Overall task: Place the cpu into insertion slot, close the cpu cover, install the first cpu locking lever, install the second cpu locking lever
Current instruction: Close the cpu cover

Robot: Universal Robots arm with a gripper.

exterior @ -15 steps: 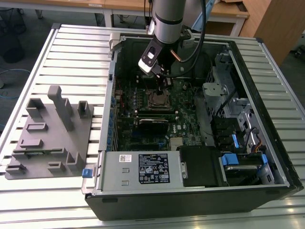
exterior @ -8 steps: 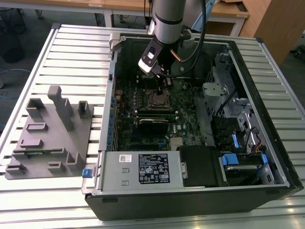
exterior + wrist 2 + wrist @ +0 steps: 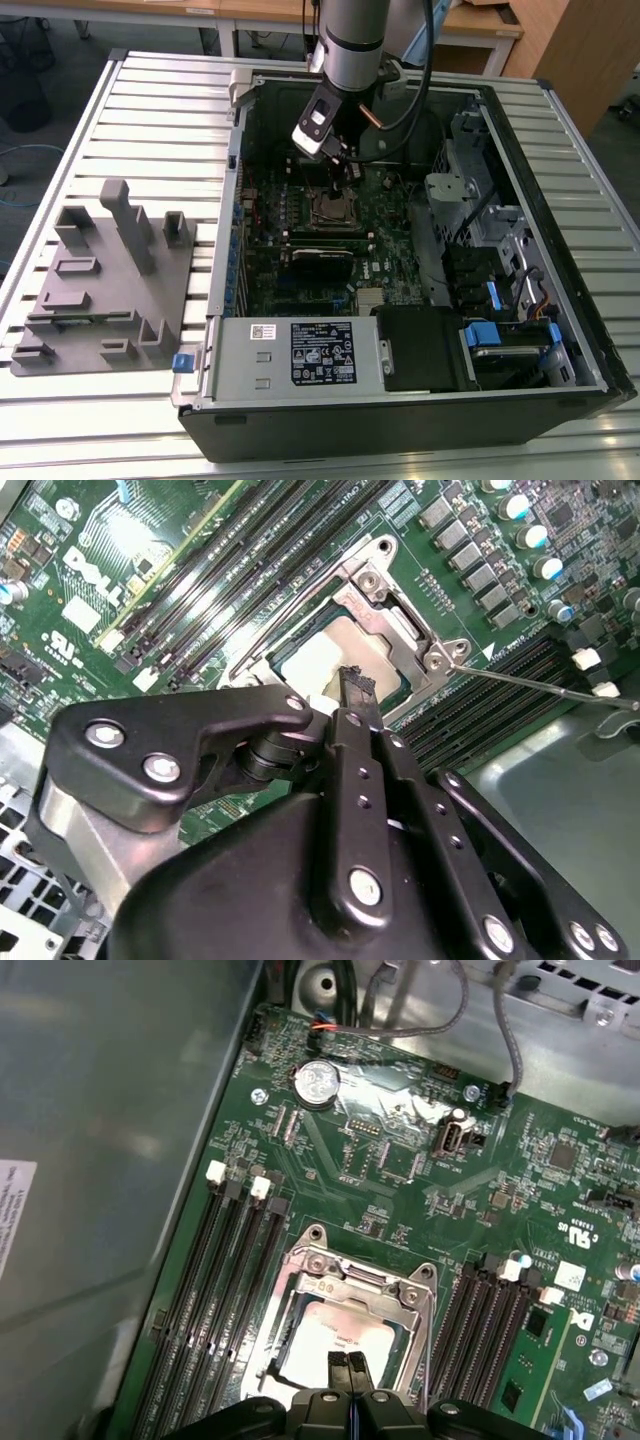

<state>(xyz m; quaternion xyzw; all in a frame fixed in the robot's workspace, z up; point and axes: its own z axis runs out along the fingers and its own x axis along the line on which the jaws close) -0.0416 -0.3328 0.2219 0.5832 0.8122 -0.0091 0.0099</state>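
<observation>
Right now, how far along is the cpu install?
Done: the cpu is seated, and the cpu cover looks lowered over it. In hand: the gripper, jaws shut, tips low over the cover, holding nothing. Left: one locking lever sticks out sideways, apparently unlatched; the other I cannot judge.

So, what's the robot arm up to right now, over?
Black gripper, jaws shut, tips at small silver-grey square cpu. Thin silvery cover frame down around it. Thin wire lever sticks out sideways.
</observation>
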